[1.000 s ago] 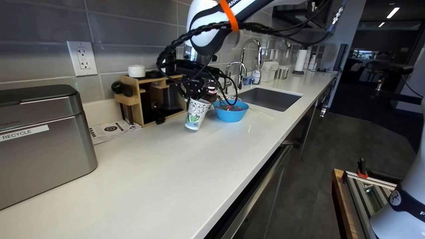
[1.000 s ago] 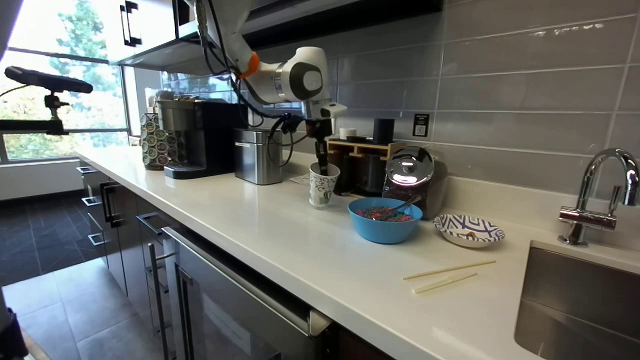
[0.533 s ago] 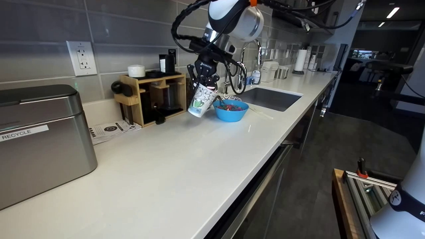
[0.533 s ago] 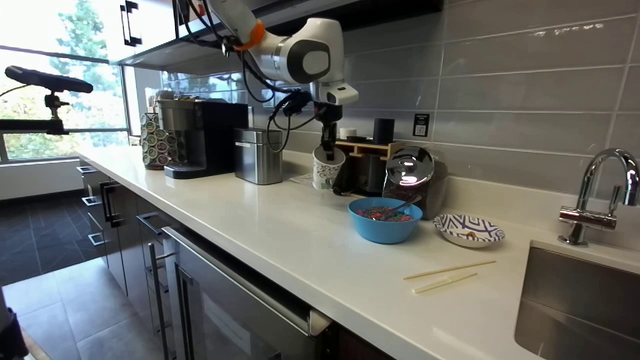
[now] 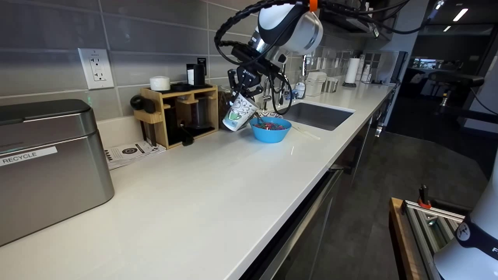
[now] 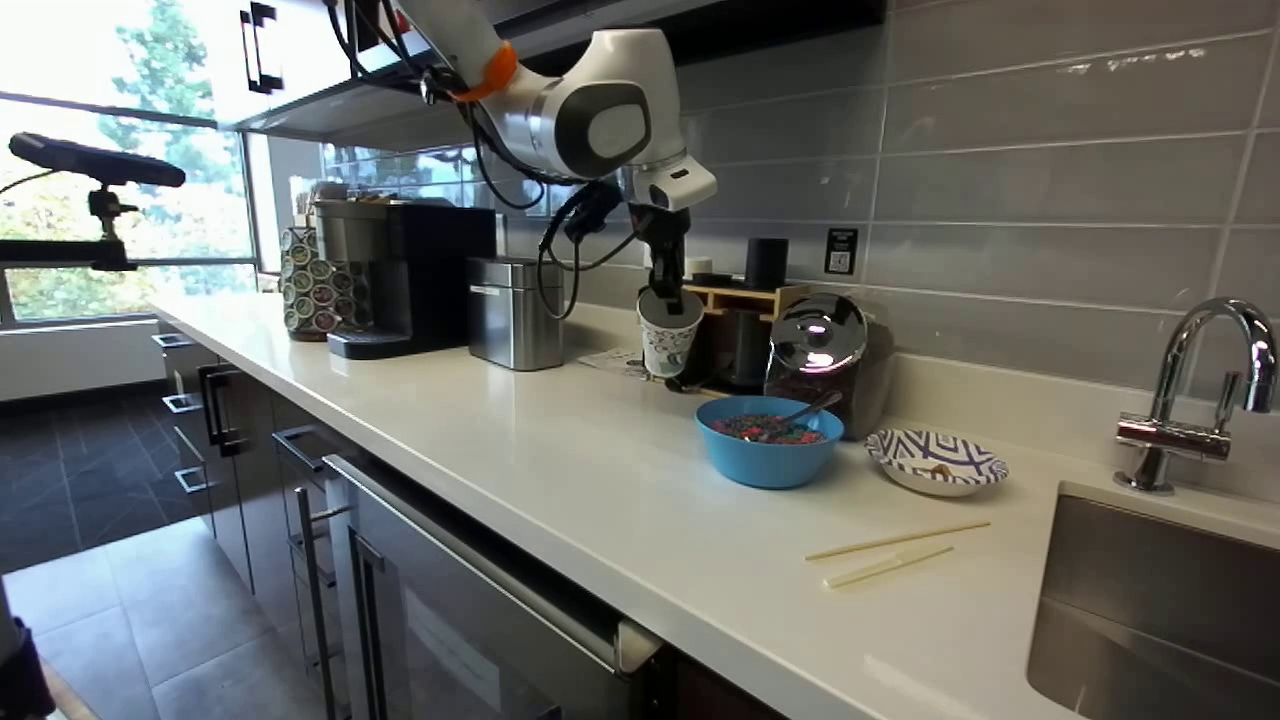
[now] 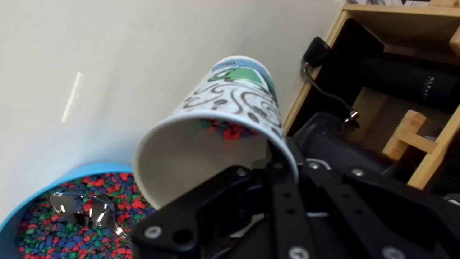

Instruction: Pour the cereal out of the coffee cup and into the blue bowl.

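The jaws pinch the wall of the cup, one inside the mouth and one outside, probably because that grip leaves most of the opening free for pouring. In an exterior view the cup is held clear of the surface, leaning right, its mouth turned toward the bowl just beside it; the lean looks like the start of a pour. In the wrist view cereal lies deep in the cup, well back from the lip, so I judge that the cup must move over the bowl and tip further. The bowl stands upright, presumably to catch it, with plenty of cereal inside and, in an exterior view, a spoon whose handle slants up to the right, perhaps there for eating. I count one cup, one bowl, one spoon, one jar on the far side of the bowl, one dish to the bowl's right, and two sticks nearer, left of the sink; the cereal pieces are too many to number.
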Motion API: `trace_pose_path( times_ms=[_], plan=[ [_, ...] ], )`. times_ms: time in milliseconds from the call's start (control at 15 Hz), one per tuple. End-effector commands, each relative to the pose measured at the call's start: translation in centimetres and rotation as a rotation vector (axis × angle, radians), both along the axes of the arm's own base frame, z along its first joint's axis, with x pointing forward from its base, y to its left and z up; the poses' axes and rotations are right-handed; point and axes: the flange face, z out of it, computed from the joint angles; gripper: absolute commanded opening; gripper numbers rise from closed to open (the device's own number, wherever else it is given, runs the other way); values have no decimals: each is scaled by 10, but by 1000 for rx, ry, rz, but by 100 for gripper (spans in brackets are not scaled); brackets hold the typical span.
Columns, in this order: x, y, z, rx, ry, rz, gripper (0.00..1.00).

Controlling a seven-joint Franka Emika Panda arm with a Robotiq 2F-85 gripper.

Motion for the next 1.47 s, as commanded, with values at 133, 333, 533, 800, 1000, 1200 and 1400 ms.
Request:
trace_pose_path(
  times_ms=[133, 333, 533, 800, 1000, 1200, 1400],
  plan=[
    [4, -15, 15, 28, -91, -67, 0],
    [1, -30, 23, 37, -129, -115, 0],
    [-1, -43, 31, 74, -172, -145, 0],
    [-5, -58, 40, 154, -229, -134, 0],
    [-10, -75, 46, 203, -295, -125, 0],
    [-16, -94, 49, 247, -364, -123, 0],
    [-24, -112, 48, 286, -415, -105, 0]
  ],
)
